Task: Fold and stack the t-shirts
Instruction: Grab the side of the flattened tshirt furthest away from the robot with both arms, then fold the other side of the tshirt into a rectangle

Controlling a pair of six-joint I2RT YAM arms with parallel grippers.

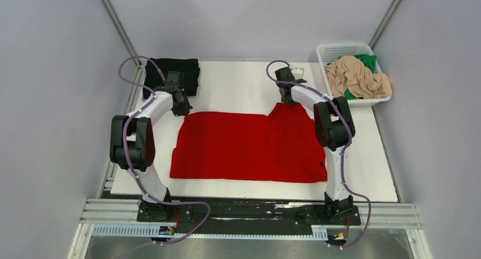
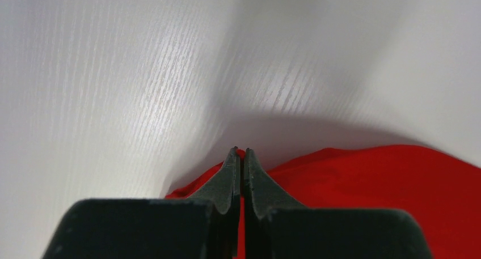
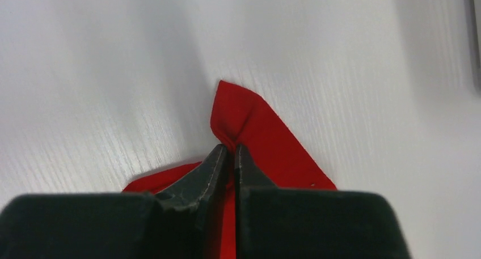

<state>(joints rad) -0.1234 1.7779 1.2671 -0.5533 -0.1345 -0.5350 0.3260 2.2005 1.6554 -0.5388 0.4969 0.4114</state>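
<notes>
The bright red t-shirt [image 1: 249, 148] lies spread flat across the middle of the white table. My left gripper [image 1: 182, 108] is shut on its far left corner; the left wrist view shows red cloth [image 2: 363, 179] pinched between the closed fingers [image 2: 241, 154]. My right gripper [image 1: 288, 98] is shut on a far right corner, pulled up into a peak; the right wrist view shows the red corner [image 3: 249, 123] held at the fingertips [image 3: 231, 149]. A folded black t-shirt [image 1: 170, 75] lies at the far left. The beige t-shirt [image 1: 360, 77] and green t-shirt [image 1: 367, 60] are bunched in the basket.
The white lattice basket [image 1: 334, 48] stands at the far right corner of the table. Grey walls close in on both sides. The arm bases sit on a metal rail [image 1: 249, 216] at the near edge.
</notes>
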